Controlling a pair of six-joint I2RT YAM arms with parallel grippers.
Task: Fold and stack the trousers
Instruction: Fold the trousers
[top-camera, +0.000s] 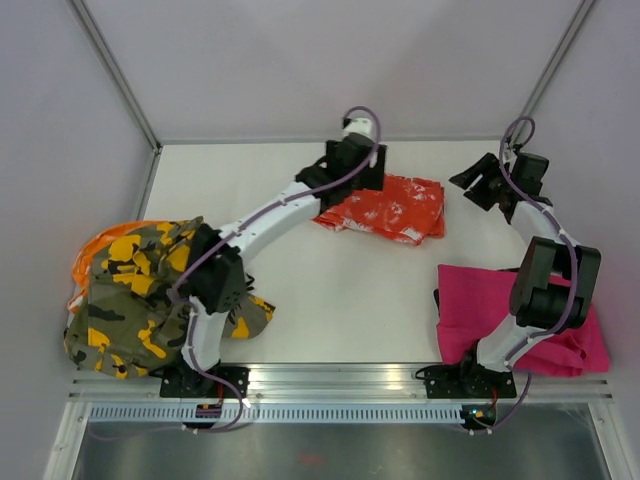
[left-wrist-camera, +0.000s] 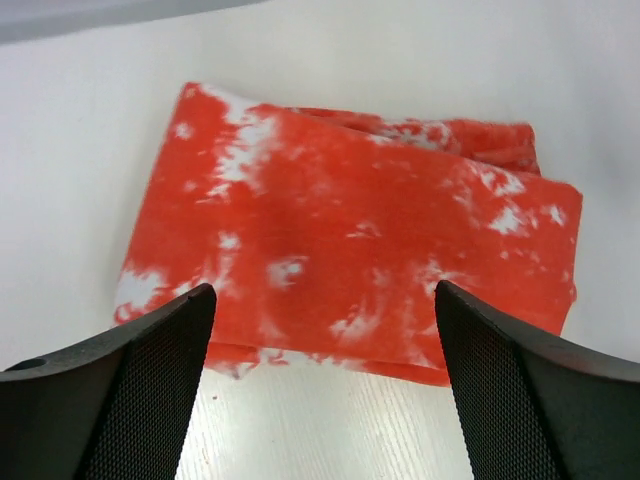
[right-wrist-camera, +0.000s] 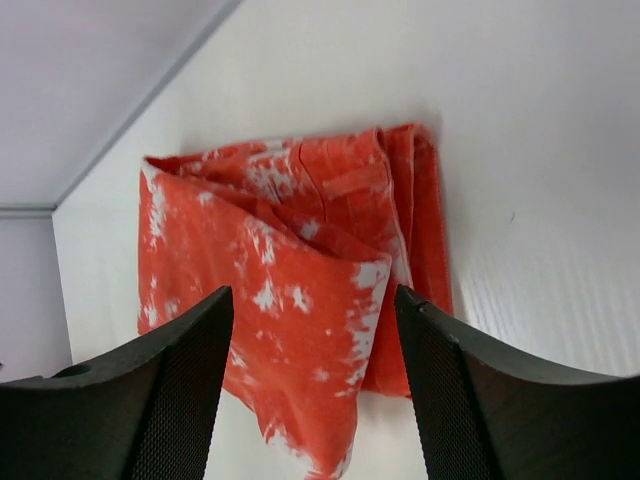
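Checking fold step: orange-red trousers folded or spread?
Folded. The orange-red trousers lie as a compact layered rectangle on the table, doubled edges showing in both wrist views.

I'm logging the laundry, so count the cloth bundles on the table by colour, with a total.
Orange-red bundle, white splashes: 1
Camouflage bundle: 1
Pink bundle: 1
Total: 3
An orange edge under the camouflage could be a fourth; I cannot tell.

I see a white table (top-camera: 330, 300) with three lots of cloth lying on it. The folded orange-red splatter-print trousers (top-camera: 385, 210) lie flat near its far edge. Nearer me and left of them is a heap of camouflage trousers (top-camera: 130, 300). Nearer and right of them are the crumpled magenta pink trousers (top-camera: 480, 300).
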